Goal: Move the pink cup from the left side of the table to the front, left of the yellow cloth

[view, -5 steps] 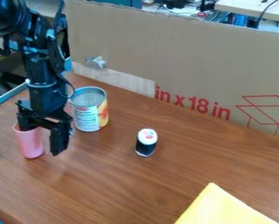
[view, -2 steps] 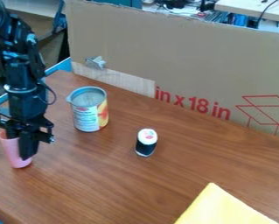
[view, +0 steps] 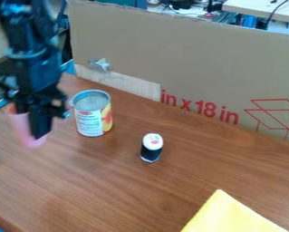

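Note:
The black gripper [view: 32,121] hangs at the left side of the table, shut on the wall of a pink cup [view: 21,128]. One finger goes down inside the cup's mouth and the other lies along its right outer side. The cup is roughly upright and blurred; whether its base touches the table I cannot tell. Just right of the gripper stands an open metal can [view: 89,118] with a white and orange label. Further right is a small sushi-roll-like object [view: 151,147], dark-sided with a white top.
A yellow cloth or sheet [view: 231,215] lies at the lower right of the wooden table [view: 110,186]. Along the back edge runs a tall cardboard panel [view: 195,63] with a metal clip [view: 99,65]. Something blue sits at the lower left corner.
Gripper and pink cup moved together, first left and down in the view, then up and slightly right. The can, the roll and the yellow sheet stayed in place.

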